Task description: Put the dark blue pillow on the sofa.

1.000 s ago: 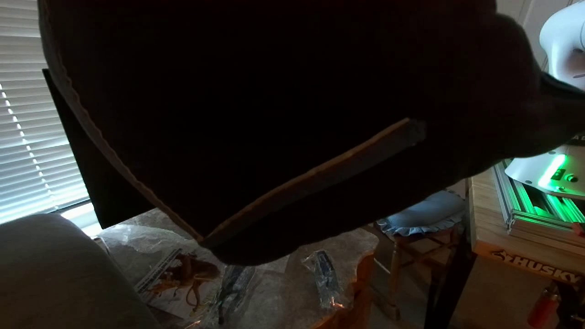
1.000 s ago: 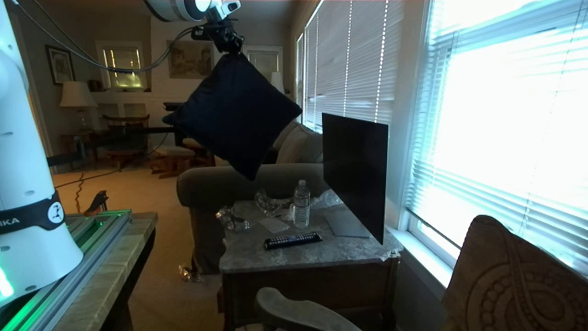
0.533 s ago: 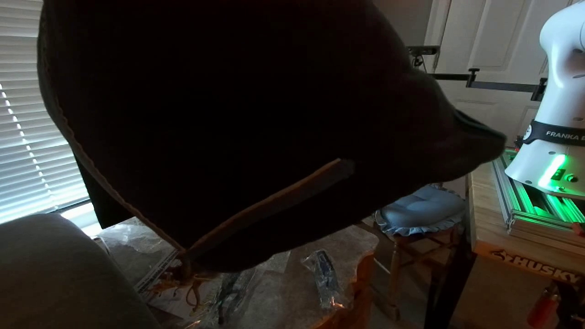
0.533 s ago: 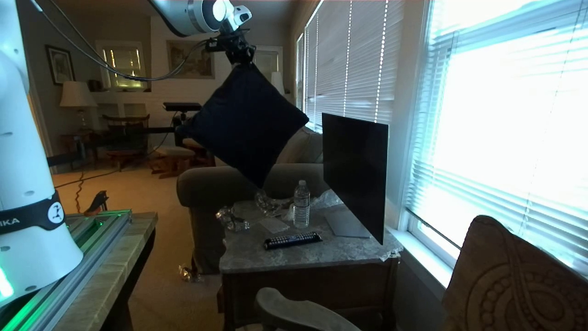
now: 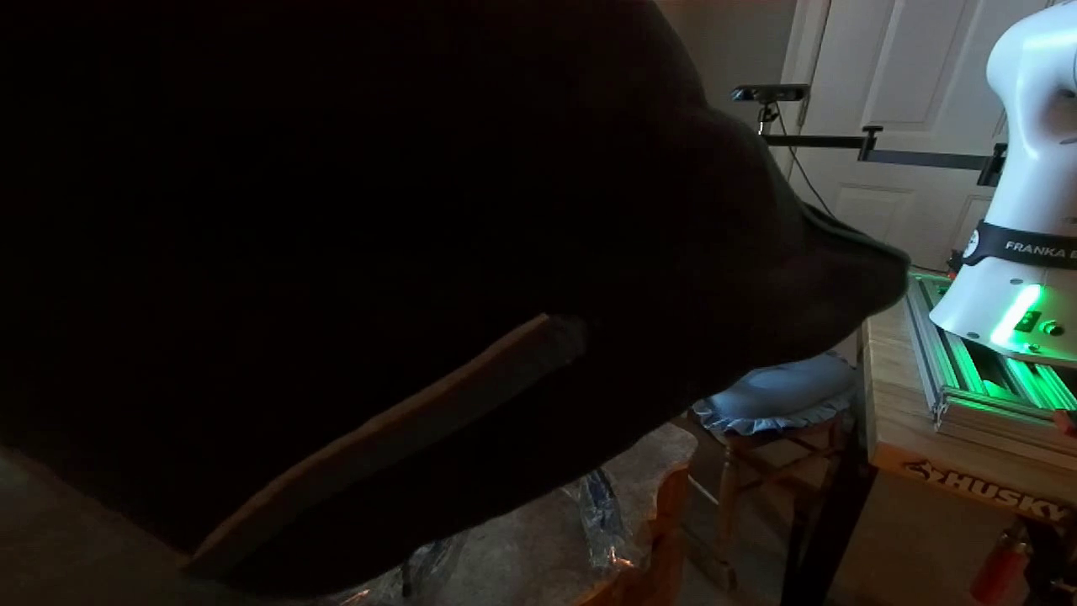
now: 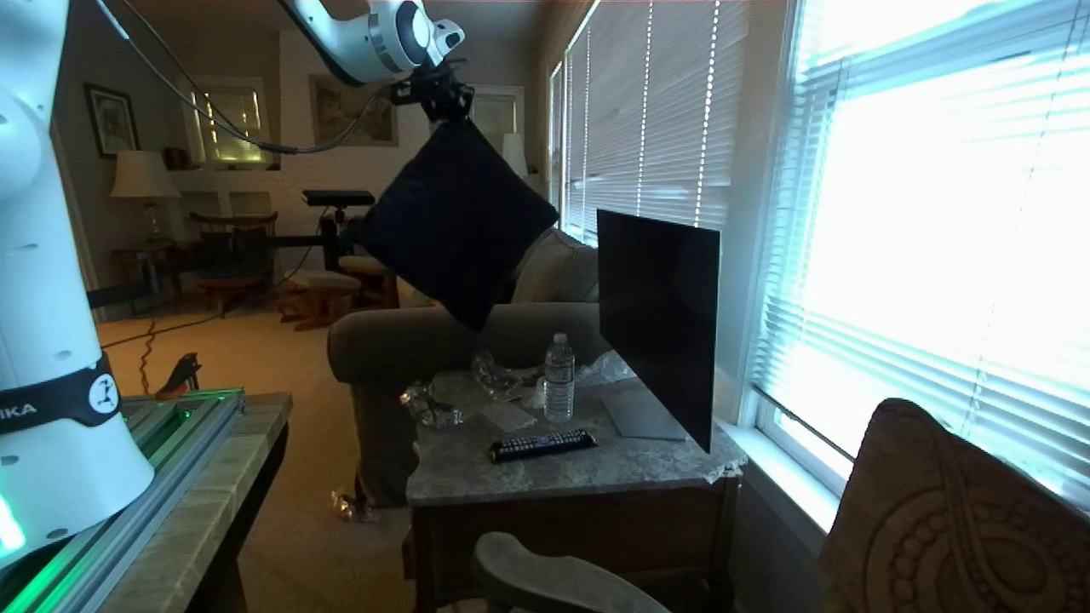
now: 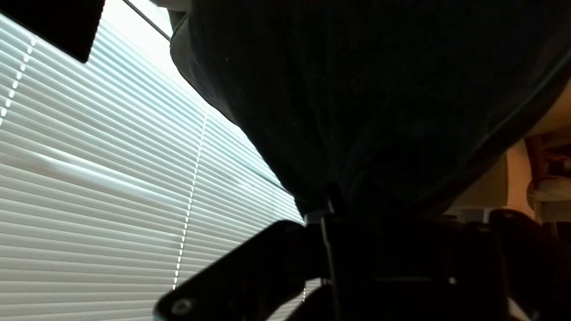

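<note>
The dark blue pillow (image 6: 460,221) hangs by one corner, diamond-wise, under my gripper (image 6: 449,117), which is shut on that corner. Its lowest tip is in front of the sofa's padded arm (image 6: 383,340) in this exterior view; whether they touch I cannot tell. Very close to the camera, the pillow (image 5: 379,210) fills most of an exterior view and covers much of the sofa's dim grey edge (image 5: 42,530). In the wrist view the pillow's gathered fabric (image 7: 357,111) runs down between the dark fingers, whose tips are hard to make out.
A side table (image 6: 545,477) in front of the sofa arm holds a water bottle (image 6: 559,379), a remote (image 6: 542,445), crumpled plastic and a thin black monitor (image 6: 658,323). Window blinds (image 6: 656,119) are to the right. A chair with a blue pad (image 5: 782,391) stands by the workbench (image 5: 968,454).
My gripper and the pillow first moved right and lower, then slightly away from that exterior camera, the tip rising a little in view. In the close view the pillow has swung left, covering blinds and sofa edge.
</note>
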Controlling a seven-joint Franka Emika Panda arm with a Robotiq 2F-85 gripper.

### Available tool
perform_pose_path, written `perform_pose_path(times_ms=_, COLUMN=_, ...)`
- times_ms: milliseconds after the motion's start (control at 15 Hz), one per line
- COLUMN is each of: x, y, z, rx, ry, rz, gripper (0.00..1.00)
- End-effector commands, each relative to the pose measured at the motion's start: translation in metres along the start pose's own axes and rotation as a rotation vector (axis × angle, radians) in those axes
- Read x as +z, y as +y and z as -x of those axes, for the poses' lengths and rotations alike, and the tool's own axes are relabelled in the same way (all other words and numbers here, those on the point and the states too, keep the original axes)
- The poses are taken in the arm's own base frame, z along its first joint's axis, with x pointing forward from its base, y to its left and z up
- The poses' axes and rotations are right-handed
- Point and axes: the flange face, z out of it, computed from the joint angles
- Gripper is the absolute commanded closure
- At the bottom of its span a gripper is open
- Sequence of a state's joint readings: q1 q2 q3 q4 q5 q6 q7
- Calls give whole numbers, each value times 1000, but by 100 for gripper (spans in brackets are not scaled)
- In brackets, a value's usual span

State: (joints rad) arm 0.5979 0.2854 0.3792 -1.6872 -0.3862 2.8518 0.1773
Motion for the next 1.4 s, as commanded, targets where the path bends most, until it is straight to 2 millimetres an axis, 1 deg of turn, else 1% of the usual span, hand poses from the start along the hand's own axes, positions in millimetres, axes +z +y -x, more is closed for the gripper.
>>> perform_pose_path(times_ms=0, x=15, y=-11, z=-46, rx=-9, ry=88, rz=14, gripper=98)
perform_pose_path(times_ms=400, x=46, y=-52, z=-74, rx=-69, ry=128, rz=-4, gripper=98)
perform_pose_path(times_ms=600, x=54, y=-64, z=-87, rx=-68, ry=170, rz=36, gripper=98)
perform_pose_path(times_ms=733, x=57, y=-68, z=-95, rx=-50, ry=204, rz=88, gripper=98)
perform_pose_path(times_ms=800, x=63, y=-62, z=-68, rx=-70, ry=125, rz=46, gripper=92)
perform_pose_path(times_ms=1000, x=67, y=-69, z=-76, rx=-65, ry=148, rz=70, gripper=92)
perform_pose_path(times_ms=1333, x=69, y=-67, z=-77, rx=-65, ry=152, rz=76, gripper=92)
